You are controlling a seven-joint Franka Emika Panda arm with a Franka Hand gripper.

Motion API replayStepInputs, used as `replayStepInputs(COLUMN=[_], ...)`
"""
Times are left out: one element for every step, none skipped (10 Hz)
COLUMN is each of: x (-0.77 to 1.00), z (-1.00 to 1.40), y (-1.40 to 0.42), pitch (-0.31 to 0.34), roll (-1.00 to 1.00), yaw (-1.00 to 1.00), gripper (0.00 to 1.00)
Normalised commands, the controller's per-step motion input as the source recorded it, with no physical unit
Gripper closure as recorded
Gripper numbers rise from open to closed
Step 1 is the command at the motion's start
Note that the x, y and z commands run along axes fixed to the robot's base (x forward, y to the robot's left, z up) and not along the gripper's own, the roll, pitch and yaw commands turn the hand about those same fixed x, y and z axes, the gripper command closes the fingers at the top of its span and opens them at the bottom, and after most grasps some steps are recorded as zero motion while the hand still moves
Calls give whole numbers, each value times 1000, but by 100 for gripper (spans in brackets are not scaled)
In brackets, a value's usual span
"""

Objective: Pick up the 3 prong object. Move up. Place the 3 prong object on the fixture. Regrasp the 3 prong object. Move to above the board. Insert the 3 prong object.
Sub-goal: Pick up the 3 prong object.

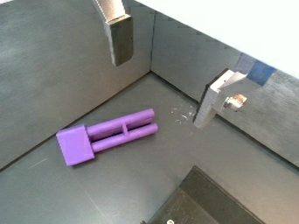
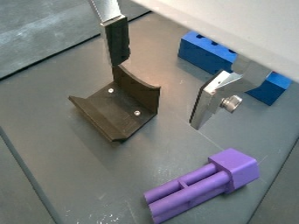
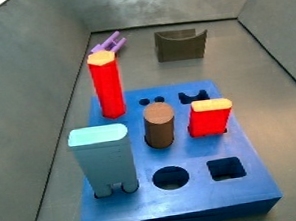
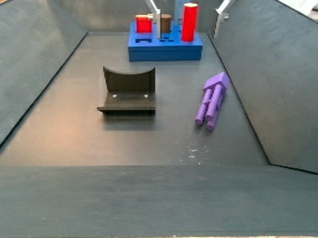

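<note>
The light purple 3 prong object (image 1: pixel 105 138) lies flat on the dark floor beside the right wall, prongs away from the board; it also shows in the other wrist view (image 2: pixel 198 186) and in both side views (image 4: pixel 211 98) (image 3: pixel 109 44). The fixture (image 2: pixel 117 109) (image 4: pixel 128 91) (image 3: pixel 180 43) stands left of it. The blue board (image 3: pixel 187 189) (image 4: pixel 165 46) (image 2: pixel 228 61) holds other pieces. My gripper (image 1: pixel 167 74) (image 2: pixel 163 74) hangs open and empty, high above the floor between the fixture and the 3 prong object. Its fingers (image 1: pixel 121 39) touch nothing.
On the board stand a tall red hexagonal post (image 3: pixel 106 82), a brown cylinder (image 3: pixel 160 126), a red block with a yellow top (image 3: pixel 209 116) and a light blue block (image 3: pixel 101 158). Grey walls (image 4: pixel 267 84) enclose the floor on all sides.
</note>
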Motion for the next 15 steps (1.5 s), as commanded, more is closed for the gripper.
replayStepInputs(x=[46, -120, -171, -211, -200, -183, -109, 0, 0, -43, -314, -480, -500, -557, -386], z=[0, -143, -500, -551, -537, -531, -609, -703, -697, -649, -774, -746, -769, -680, -549], y=[-57, 0, 63, 17, 11, 0, 220, 466, 483, 434, 260, 0, 0, 0, 0], pitch=[17, -104, -130, -121, -131, -143, -103, -61, -60, -49, -131, -151, -171, -147, -163], roll=[39, 0, -3, -6, -10, -26, -13, -14, -14, -41, -9, 0, 1, 13, 0], yaw=[0, -274, -826, -877, -869, -871, -691, -494, -480, -483, -540, -494, -483, -249, -174], gripper=[0, 0, 0, 0, 0, 0, 0, 0, 0, 0, 0, 0, 0, 0, 0])
